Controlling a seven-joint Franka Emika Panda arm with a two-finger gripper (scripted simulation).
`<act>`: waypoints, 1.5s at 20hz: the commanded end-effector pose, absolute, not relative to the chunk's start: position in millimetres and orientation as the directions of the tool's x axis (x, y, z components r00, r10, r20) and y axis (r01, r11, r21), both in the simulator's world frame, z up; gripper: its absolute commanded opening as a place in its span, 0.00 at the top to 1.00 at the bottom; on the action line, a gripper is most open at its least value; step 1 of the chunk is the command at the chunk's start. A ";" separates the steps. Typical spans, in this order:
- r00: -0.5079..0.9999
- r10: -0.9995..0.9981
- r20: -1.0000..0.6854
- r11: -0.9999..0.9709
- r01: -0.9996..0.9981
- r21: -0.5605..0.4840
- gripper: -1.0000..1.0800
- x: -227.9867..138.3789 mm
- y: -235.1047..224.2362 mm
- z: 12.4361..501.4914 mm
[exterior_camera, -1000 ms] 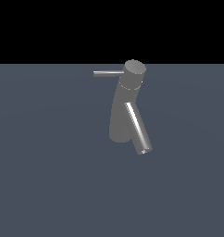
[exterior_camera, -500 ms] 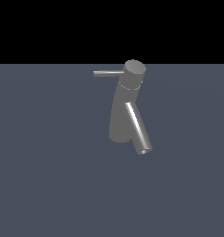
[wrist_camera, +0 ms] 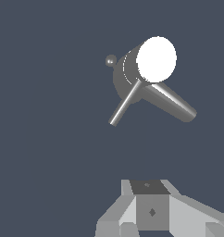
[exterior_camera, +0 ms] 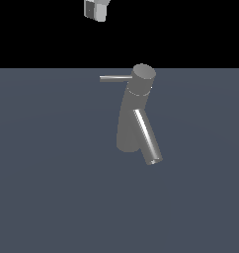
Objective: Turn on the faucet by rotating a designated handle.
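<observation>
The faucet (exterior_camera: pixel 134 118) stands on a flat grey-blue floor (exterior_camera: pixel 47 197), its grey column leaning, wider at the foot and topped by a round cap. From the cap the handle (exterior_camera: pixel 115 78), a thin straight rod, sticks out level toward the exterior view's left. The shiny spout (exterior_camera: pixel 147 137), a thicker tube, slants down from the column's front toward the exterior view's right and ends in an open mouth just above the floor. The gripper (exterior_camera: pixel 96 10) shows in the exterior view only as a small white and grey block at the upper edge, against the black background; it hangs well above the handle's free end and a little beyond it toward the exterior view's left, touching nothing. In the wrist view the gripper's (wrist_camera: pixel 151 210) pale body fills the lower edge, and the faucet (wrist_camera: pixel 132 78) lies well ahead of the fingers, seen from above: its cap glares white, the handle (wrist_camera: pixel 125 104) and the spout (wrist_camera: pixel 171 102) fork out from beneath it. The fingertips show in the wrist view's lower part, but I cannot tell whether the fingers are spread or pressed together.
</observation>
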State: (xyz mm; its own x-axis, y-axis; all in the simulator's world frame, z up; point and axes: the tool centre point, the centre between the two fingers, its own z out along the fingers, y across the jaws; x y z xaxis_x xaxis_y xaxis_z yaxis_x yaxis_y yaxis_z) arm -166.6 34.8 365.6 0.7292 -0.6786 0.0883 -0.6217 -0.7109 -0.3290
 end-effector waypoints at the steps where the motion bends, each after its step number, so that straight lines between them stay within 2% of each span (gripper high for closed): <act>1: 0.691 -0.718 0.086 -0.670 -0.653 -0.353 1.00 -157.4 36.5 357.6; 18: 0.406 -0.913 0.042 -0.372 -0.784 -0.497 1.00 -90.1 39.4 310.3; 30: 0.268 -0.963 0.007 -0.227 -0.802 -0.552 1.00 -57.5 35.1 292.9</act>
State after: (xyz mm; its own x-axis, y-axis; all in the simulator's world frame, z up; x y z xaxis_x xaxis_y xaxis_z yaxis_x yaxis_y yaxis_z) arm -60.5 35.6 294.1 0.2809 -0.9597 0.0098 -0.8017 -0.2402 -0.5473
